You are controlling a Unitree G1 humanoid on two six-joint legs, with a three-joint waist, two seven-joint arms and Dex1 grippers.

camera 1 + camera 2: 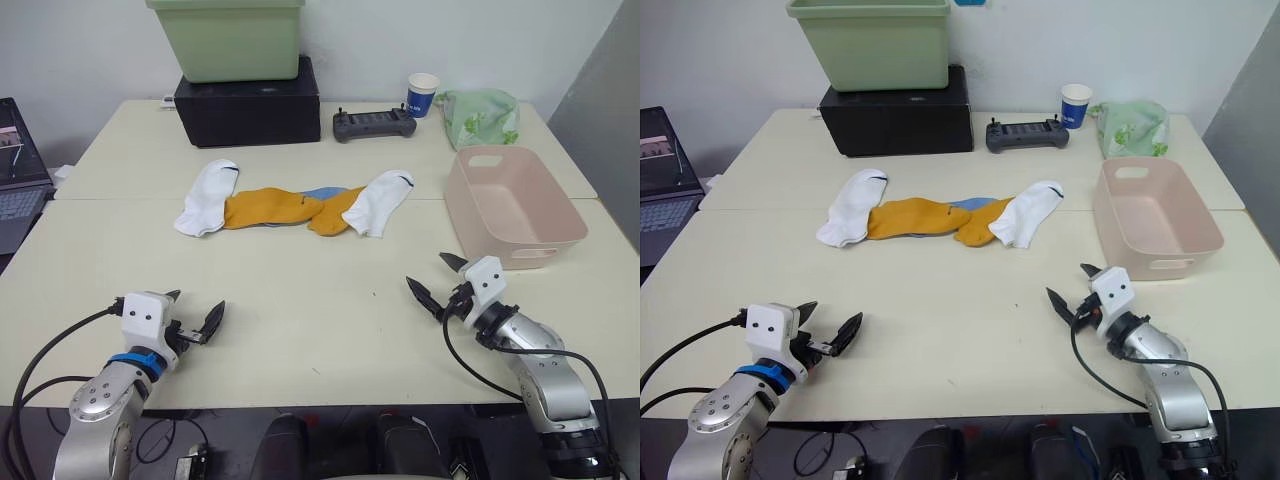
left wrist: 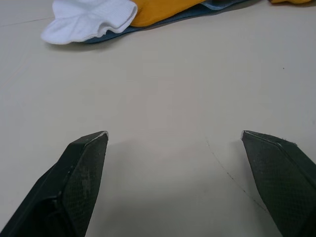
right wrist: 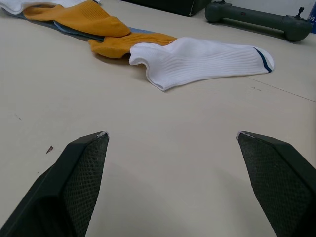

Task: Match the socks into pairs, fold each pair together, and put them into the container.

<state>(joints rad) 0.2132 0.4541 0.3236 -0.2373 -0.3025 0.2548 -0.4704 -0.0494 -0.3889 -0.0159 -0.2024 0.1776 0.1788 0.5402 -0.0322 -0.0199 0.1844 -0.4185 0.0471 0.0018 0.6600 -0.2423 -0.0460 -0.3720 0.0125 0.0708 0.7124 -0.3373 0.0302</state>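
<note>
Cream table (image 1: 300,310), socks (image 1: 295,208) heaped mid-surface, well beyond both wide-spread grippers, left gripper (image 1: 192,318), right gripper (image 1: 432,277).

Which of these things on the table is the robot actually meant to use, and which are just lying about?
For the job:
white socks
mustard-orange socks
light blue socks, mostly buried under the others
pink basket, still empty

Just lying about:
green tub on the black box
handheld controller
paper cup
green bag
laptop
</note>
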